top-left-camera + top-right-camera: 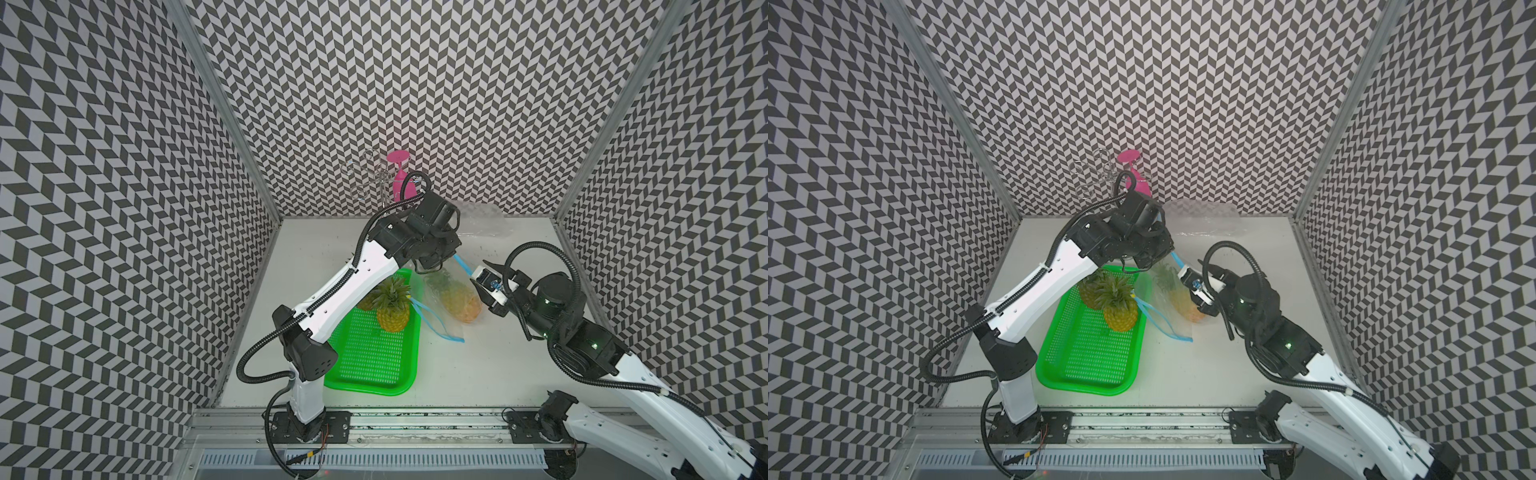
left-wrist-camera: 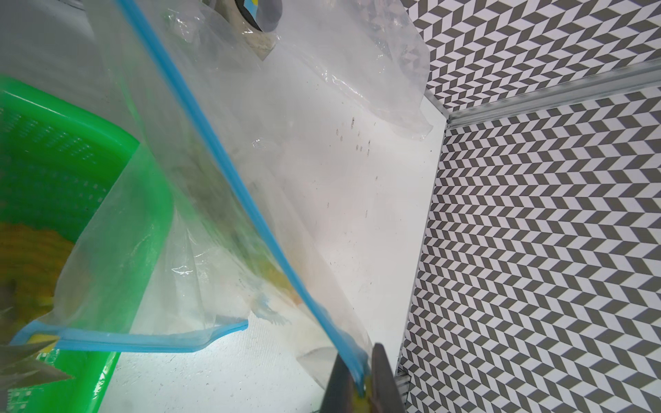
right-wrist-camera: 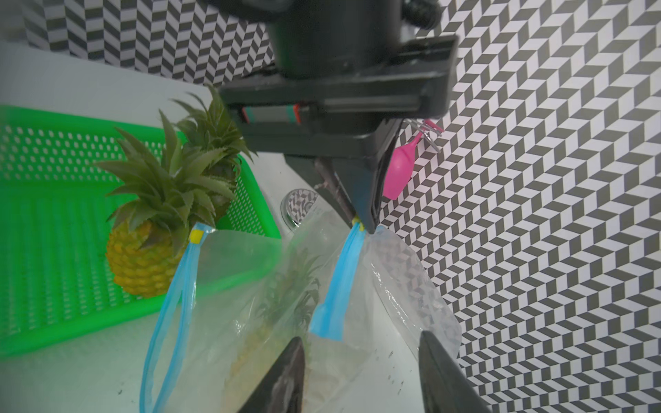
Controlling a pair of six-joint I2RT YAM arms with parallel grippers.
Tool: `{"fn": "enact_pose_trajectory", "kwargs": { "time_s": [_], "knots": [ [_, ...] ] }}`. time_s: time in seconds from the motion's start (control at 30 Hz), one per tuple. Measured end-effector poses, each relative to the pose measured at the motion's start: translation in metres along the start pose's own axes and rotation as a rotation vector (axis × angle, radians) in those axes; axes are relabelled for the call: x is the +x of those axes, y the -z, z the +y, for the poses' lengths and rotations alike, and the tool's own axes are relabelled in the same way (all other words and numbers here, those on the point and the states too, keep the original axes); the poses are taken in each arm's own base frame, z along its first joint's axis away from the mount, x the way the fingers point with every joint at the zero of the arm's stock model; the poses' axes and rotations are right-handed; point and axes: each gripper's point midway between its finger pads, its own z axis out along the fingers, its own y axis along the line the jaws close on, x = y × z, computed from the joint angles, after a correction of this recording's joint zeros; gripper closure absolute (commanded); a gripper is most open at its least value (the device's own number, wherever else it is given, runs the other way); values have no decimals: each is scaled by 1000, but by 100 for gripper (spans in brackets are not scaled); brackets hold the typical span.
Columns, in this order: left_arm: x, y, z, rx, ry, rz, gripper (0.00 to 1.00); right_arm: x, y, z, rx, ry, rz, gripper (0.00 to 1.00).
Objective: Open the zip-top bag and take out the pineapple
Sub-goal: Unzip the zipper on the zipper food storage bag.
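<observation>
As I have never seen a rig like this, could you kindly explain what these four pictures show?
These are two robot arms at a table, each ending in a two-fingered gripper. Two pictures come from a camera pair overhead and show the whole scene. The other two come from cameras on the arms' wrists, so they look close-up along the fingers.

The left gripper is shut on the blue zip strip of a clear bag and holds that end up. A pineapple is inside the bag. The right gripper is open at the bag and grips nothing.

Also there: a green tray with two more pineapples, a spare bag at the back, and a pink glass hanging on a wire rack.
</observation>
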Motion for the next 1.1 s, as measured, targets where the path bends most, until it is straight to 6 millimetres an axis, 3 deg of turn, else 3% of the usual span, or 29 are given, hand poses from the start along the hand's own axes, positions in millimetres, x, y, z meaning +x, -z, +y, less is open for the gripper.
{"fn": "enact_pose_trajectory", "kwargs": {
  "time_s": [0.17, 0.27, 0.43, 0.6, 0.83, 0.97, 1.1],
  "knots": [
    [4, 2, -3, 7, -4, 10, 100, -1, -4, -2, -7, -7, 24, 58],
    [10, 2, -6, 16, -11, 22, 100, 0, -6, 1, -31, -24, 57, 50],
    [16, 11, -16, 46, -17, 37, 100, -17, 5, 8, -63, -83, 51, 47],
    [22, 15, -23, 65, -15, 49, 100, -19, 10, 19, -88, -163, 89, 56],
    [30, 15, -25, 69, -19, 65, 100, 3, -3, 12, 0, -204, 212, 63],
    [32, 15, -26, 71, -21, 69, 100, 8, -9, 12, 16, -209, 242, 77],
    [34, 15, -26, 72, -23, 72, 100, 9, -7, 8, 41, -216, 247, 80]
  ]
}}
